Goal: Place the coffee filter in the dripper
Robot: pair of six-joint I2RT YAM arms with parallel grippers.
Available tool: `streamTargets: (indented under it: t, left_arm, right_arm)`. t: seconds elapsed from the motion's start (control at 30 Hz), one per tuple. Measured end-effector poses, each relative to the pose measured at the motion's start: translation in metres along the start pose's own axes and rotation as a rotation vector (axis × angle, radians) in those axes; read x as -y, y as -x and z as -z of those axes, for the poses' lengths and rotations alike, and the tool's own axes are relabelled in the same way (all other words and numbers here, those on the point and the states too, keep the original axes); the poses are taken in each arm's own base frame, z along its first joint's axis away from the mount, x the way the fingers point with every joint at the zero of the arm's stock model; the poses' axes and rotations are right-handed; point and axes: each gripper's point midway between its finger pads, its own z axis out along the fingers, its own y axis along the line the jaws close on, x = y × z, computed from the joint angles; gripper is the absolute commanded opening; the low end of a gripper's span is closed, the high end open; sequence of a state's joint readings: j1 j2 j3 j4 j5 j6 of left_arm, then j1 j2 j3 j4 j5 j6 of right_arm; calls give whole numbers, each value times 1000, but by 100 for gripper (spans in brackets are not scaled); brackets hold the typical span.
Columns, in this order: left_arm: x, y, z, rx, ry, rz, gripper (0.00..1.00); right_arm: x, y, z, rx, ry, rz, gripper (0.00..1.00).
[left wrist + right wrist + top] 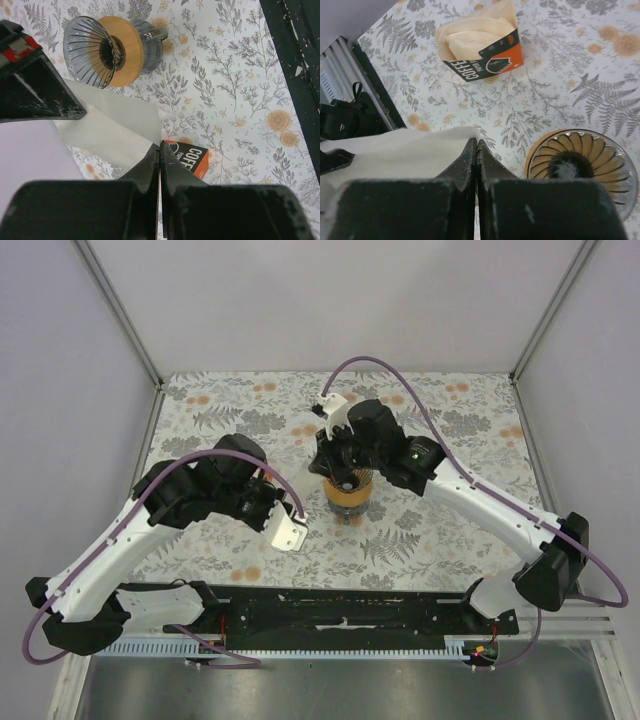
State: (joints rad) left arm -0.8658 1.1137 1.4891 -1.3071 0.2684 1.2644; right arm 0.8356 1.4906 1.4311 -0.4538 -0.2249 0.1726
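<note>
White paper: in the top view the coffee filter (pixel 290 538) hangs from my left claw (pixel 283 523), lifted off the floral table (pixel 450 530). The dripper (pixel 348 492) stands at 3 o'clock from the filter, near but apart. My right claw (pixel 340 466) hangs just off the dripper's 10 o'clock rim. It is the nearer arm, but the left has the paper.

Left wrist view:
- The left claw is clenched, with one corner of the filter pinched at the fingertips. The sheet spreads toward 9 o'clock.
- The dripper lies at 11 o'clock from the tips. It sits by its amber ring (pixel 129 55) on a glass cup (pixel 152 42), and the ribbed cone is empty.
- The orange filter packet (pixel 192 161) lies just past the tips at 3 o'clock.

Right wrist view:
- The right claw is clenched, fingers flush together.
- The filter's edge runs up to my left finger; I cannot tell whether any paper is caught between the fingers.
- The dripper mouth is at 4 o'clock, open, with bare ribs.
- The packet is at 12 o'clock.

Judgement: the coming move turns on carrying the filter toward 3 o'clock and bringing its point down over the open mouth. My right claw, shut at the filter's other edge, looks likely to carry it there.
</note>
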Motion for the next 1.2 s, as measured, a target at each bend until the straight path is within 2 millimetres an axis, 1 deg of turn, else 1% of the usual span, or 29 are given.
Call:
streamTargets:
  t: [0.07, 0.13, 0.2, 0.27, 0.4, 0.5, 0.6, 0.67, 0.7, 0.73, 0.83, 0.9, 0.97, 1.07, 1.1, 1.13, 1.2]
  left_arm:
    - [-1, 0, -3, -2, 0, 32, 44]
    - [-1, -1, -6, -7, -5, 94, 62]
    - [-6, 0, -7, -8, 13, 158, 73]
    - [-20, 3, -5, -5, 64, 236, 78]
    - [-53, 13, 4, 25, 199, 410, 79]
    - [-74, 15, 3, 37, 278, 565, 79]
    - [-93, 14, -10, 50, 317, 766, 79]
    - [-104, 10, -23, 78, 320, 926, 79]
    - [-107, 5, -28, 83, 322, 1000, 79]
    - [-112, -4, -32, 90, 325, 1098, 79]
    - [-128, -44, -42, 105, 352, 1367, 83]
    - [-137, -69, -51, 105, 370, 1492, 88]
    - [-140, -77, -64, 119, 360, 1556, 90]
    - [-133, -71, -87, 158, 288, 1630, 91]
    - [-130, -68, -93, 173, 262, 1649, 88]
    - [-127, -65, -98, 189, 240, 1667, 80]
    - [-124, -63, -107, 204, 217, 1695, 69]
  right_arm:
    - [6, 6, 9, 24, -30, -1, 0]
    - [13, 13, 16, 51, -74, 2, 0]
    - [26, 18, 24, 75, -137, -2, 0]
    - [44, 20, 33, 94, -225, -9, 0]
    - [79, 14, 46, 99, -376, -31, 0]
    - [97, 10, 51, 93, -443, -55, 0]
    - [109, 9, 55, 97, -482, -86, 0]
    - [114, 8, 55, 101, -496, -107, 0]
    - [114, 7, 55, 99, -498, -115, 0]
    - [114, 4, 54, 96, -498, -125, 0]
    - [116, -7, 49, 81, -499, -150, 0]
    - [117, -19, 45, 57, -499, -170, 0]
    - [118, -29, 42, 36, -501, -187, 0]
    - [118, -38, 39, 23, -502, -209, 0]
    - [118, -39, 39, 22, -500, -211, 0]
    - [118, -40, 38, 21, -499, -217, 0]
    - [117, -45, 35, 16, -491, -225, 0]
